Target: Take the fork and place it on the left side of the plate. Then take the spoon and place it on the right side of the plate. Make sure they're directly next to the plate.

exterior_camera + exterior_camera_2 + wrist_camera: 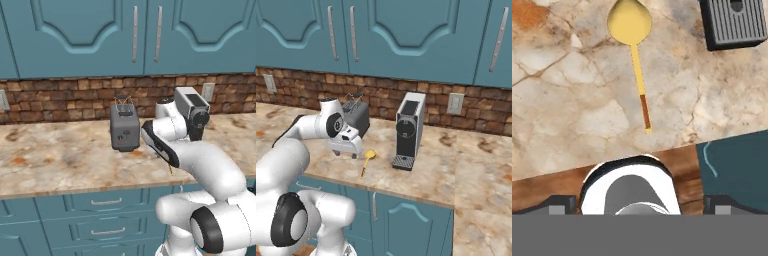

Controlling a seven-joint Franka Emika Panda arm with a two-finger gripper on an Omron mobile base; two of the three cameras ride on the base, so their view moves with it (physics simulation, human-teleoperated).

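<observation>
The spoon lies flat on the marble counter, its round yellow bowl pointing away from the counter's front edge and its thin, mostly yellow handle toward that edge. The spoon rests just left of the coffee machine. My gripper hovers over the counter to the left of the spoon and points down. In the hand view my gripper is open, its dark fingertips spread wide with nothing between them, and the spoon sits ahead of it. The fork and the plate are out of view.
A grey coffee machine stands right of the spoon, and its drip tray is close to the spoon's bowl. A dark toaster sits behind the arm by the brick wall. The counter's front edge runs just below the spoon's handle.
</observation>
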